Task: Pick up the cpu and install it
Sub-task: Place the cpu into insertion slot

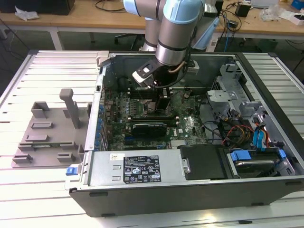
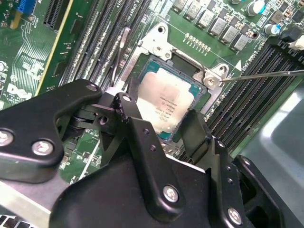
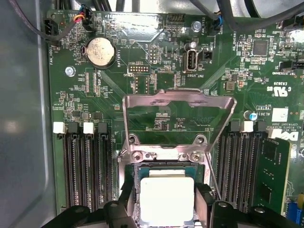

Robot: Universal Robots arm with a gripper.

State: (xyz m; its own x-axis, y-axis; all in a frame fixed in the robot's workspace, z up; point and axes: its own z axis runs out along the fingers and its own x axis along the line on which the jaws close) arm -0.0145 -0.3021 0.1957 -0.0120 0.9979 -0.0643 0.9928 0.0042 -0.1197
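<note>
Cpu (image 2: 166,97) lies flat in the motherboard socket (image 2: 156,40), not gripped by the gripper (image 2: 164,118), whose black fingers (image 2: 142,137) are parted wider than it. In the exterior view the grey tray (image 1: 47,137) sits at 9 o'clock from the case (image 1: 190,190).

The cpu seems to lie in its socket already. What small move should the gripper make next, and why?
Probably a short, straight lift away from the board. The cpu lies flat inside the socket, the metal plate stands open, and the gripper hangs close over it; sideways motion might drag it.
</note>
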